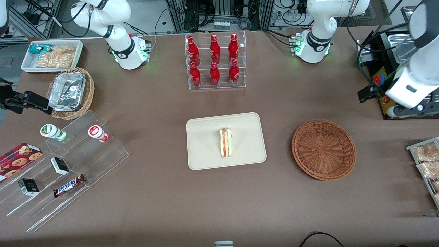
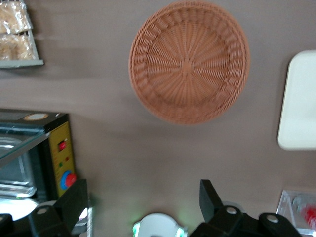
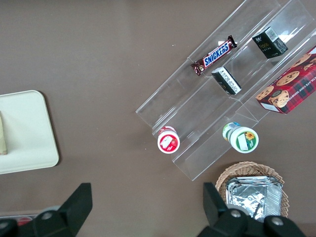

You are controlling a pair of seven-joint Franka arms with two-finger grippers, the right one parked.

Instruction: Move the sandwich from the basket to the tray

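Judging by the triangular white-bread sandwich (image 1: 225,142) lying on the cream rectangular tray (image 1: 202,159), we count the placement done. We see the reddish-brown wicker basket (image 1: 323,149) beside the tray empty, and our left gripper (image 2: 143,210) high above the table with fingers apart, holding nothing.

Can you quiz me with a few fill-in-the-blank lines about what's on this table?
1. The sandwich lies on the ____.
2. The reddish-brown basket holds ____.
3. The gripper, raised above the table by the basket, has its fingers ____.
4. The clear rack holds ____ red bottles.

Missing words: tray; nothing; open; six
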